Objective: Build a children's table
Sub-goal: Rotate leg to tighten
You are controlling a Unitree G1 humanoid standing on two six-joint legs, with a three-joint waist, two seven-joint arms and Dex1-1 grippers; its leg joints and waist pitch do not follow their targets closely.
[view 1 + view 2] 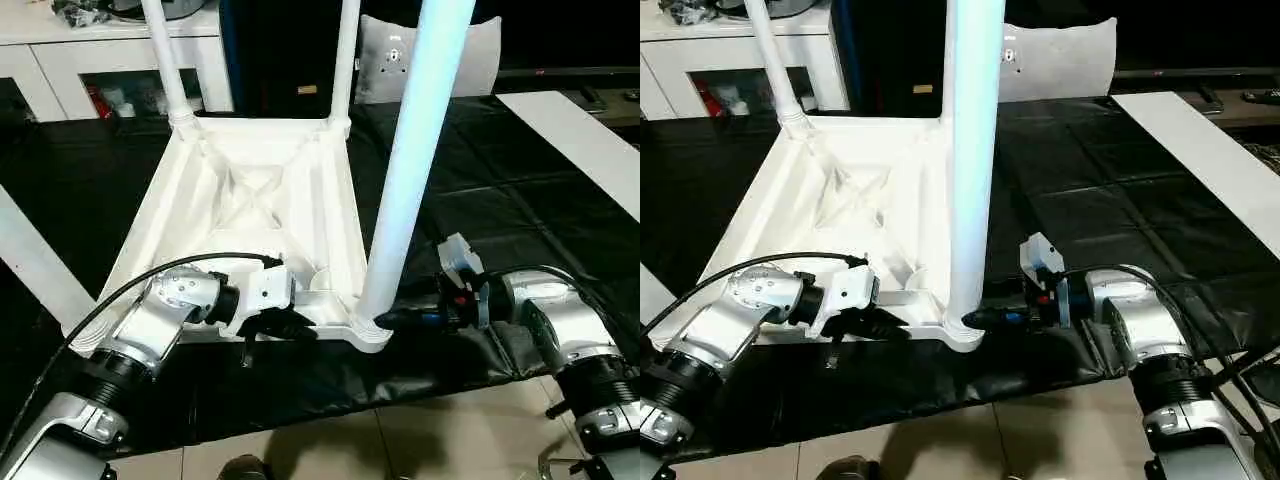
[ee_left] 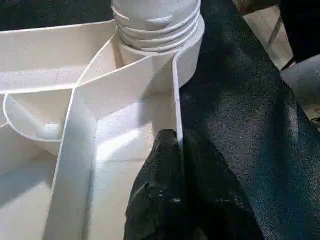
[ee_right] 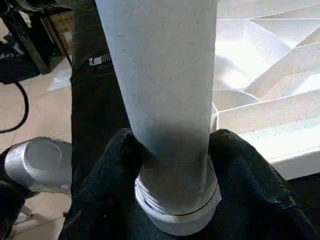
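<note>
Right wrist view: our right hand (image 3: pixel 172 165) clasps the near leg (image 3: pixel 165 90) just above its corner socket (image 1: pixel 368 330); our left hand (image 2: pixel 175 200) pinches the tabletop rim (image 2: pixel 176 105).

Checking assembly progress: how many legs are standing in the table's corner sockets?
4: near leg in the near-right socket, right gripper around its base; two at the far corners, far-left leg and far-right leg. A fourth leg stands in the near-left socket.
</note>
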